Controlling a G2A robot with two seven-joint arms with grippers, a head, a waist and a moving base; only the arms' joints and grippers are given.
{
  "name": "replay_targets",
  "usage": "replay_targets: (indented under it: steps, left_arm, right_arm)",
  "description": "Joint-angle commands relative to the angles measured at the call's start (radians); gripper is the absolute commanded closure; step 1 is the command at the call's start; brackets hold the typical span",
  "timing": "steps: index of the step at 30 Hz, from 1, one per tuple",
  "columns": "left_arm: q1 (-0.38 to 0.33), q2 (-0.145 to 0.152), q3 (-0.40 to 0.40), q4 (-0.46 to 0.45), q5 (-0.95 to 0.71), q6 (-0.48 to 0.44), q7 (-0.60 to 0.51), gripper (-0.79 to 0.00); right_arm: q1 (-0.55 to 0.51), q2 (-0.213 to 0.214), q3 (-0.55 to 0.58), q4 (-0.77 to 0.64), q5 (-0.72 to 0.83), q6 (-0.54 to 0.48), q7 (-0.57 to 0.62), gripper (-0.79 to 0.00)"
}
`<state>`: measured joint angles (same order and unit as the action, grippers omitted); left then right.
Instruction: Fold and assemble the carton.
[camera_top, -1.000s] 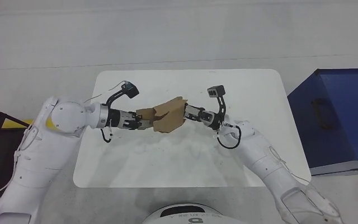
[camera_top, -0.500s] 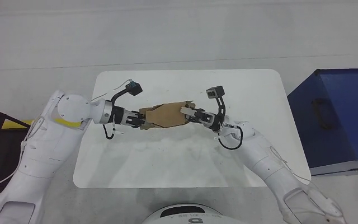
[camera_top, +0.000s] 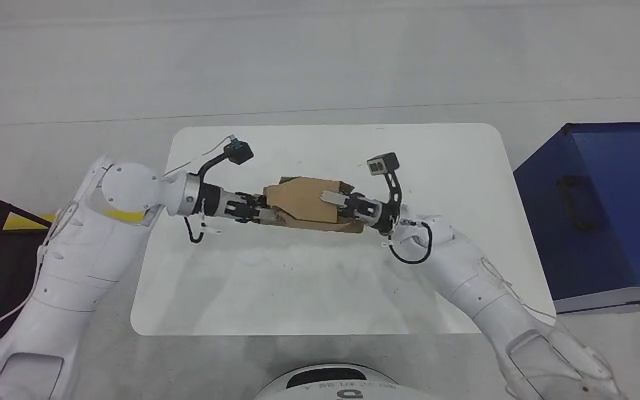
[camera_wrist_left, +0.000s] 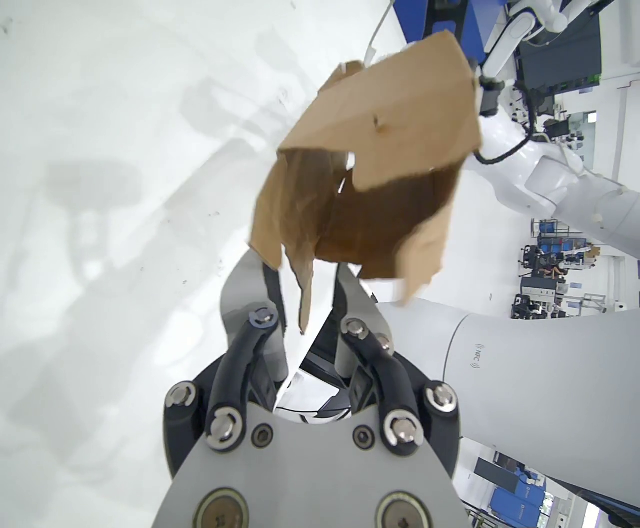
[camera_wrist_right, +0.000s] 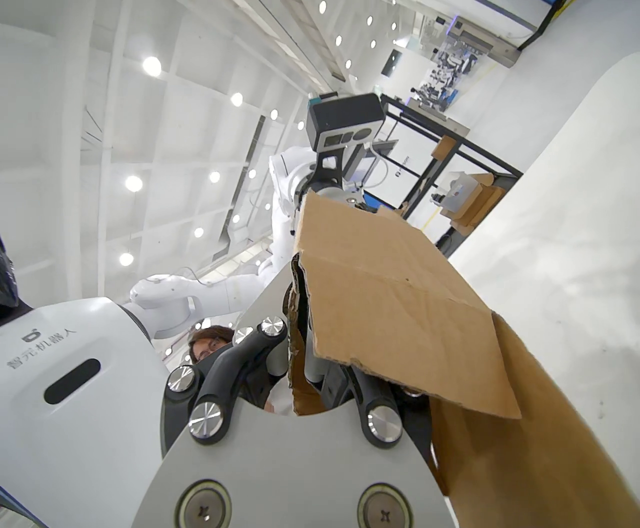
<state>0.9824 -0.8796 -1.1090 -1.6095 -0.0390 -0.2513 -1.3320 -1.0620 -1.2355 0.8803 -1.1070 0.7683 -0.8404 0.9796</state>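
The brown corrugated cardboard carton hangs between the two grippers as a half-opened sleeve. Its long axis runs from one gripper to the other, over the white round-cornered table. It looks lifted off the surface, though contact underneath cannot be ruled out.

The right gripper is clamped on the end nearest it. In the right wrist view, the carton spreads away from the right gripper, whose jaws are narrowed onto a raw cardboard edge with a loose flap lying over them.

The left gripper meets the opposite end. From its wrist camera, the open mouth of the carton faces the left gripper, with the dark inside visible and ragged end flaps hanging down directly ahead of it. This gripper is opening around a flap, not pinching it.

Holding the sleeve by its right end probably keeps it off the table so its walls can swing square. It also leaves the mouth toward the left gripper free for its flaps to be folded in.

Both forearms reach inward and nearly line up with the carton. The wrists are low and close to level, the elbows are spread outward, and each wrist camera sits above its gripper.
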Motion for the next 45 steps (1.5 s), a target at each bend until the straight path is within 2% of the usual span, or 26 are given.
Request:
replay_targets:
  steps: [1,6,11,16,18,24,28,33,40,42,45]
  left_arm:
    - [0.006,0.002,-0.012,0.010,0.002,-0.034,0.023,-0.785]
    - [0.039,0.008,-0.037,0.008,-0.010,-0.115,0.059,-0.785]
    - [0.072,0.001,0.005,-0.004,-0.017,-0.143,0.109,-0.785]
    - [0.054,-0.028,0.084,0.017,0.024,-0.067,0.289,-0.785]
    - [0.038,-0.039,0.109,0.023,0.028,-0.038,0.329,-0.785]
    - [0.016,-0.055,0.148,0.010,0.164,0.059,0.460,-0.785]
    - [0.026,-0.060,0.145,0.007,0.179,0.086,0.516,-0.785]
    - [0.058,-0.048,0.090,-0.014,0.140,0.030,0.477,-0.785]
    - [0.173,-0.007,-0.091,-0.016,0.018,-0.043,0.404,-0.785]
    - [0.209,0.003,-0.147,-0.021,-0.021,-0.059,0.402,-0.785]
    - [0.254,0.014,-0.223,-0.028,-0.110,-0.078,0.397,-0.785]
  right_arm:
    - [0.006,-0.003,0.010,0.019,0.071,0.008,0.009,0.000]
    - [0.019,-0.016,0.022,0.059,0.166,0.004,0.004,0.000]
    - [0.031,-0.036,0.019,0.084,0.240,0.010,0.003,0.000]
    - [0.044,-0.055,0.004,0.095,0.259,0.028,0.028,0.000]
    - [0.042,-0.060,0.000,0.090,0.254,0.035,0.035,0.000]
    - [0.026,-0.069,0.004,0.075,0.251,0.055,0.055,0.000]
    - [0.014,-0.073,0.016,0.069,0.267,0.075,0.075,0.000]
    - [0.002,-0.076,0.039,0.078,0.297,0.068,0.066,0.000]
    - [0.002,-0.076,0.039,0.078,0.297,0.068,0.066,0.000]
    - [-0.016,-0.076,0.041,0.024,0.395,0.209,0.118,0.000]
    - [-0.017,-0.070,0.080,0.033,0.529,0.394,0.274,0.000]
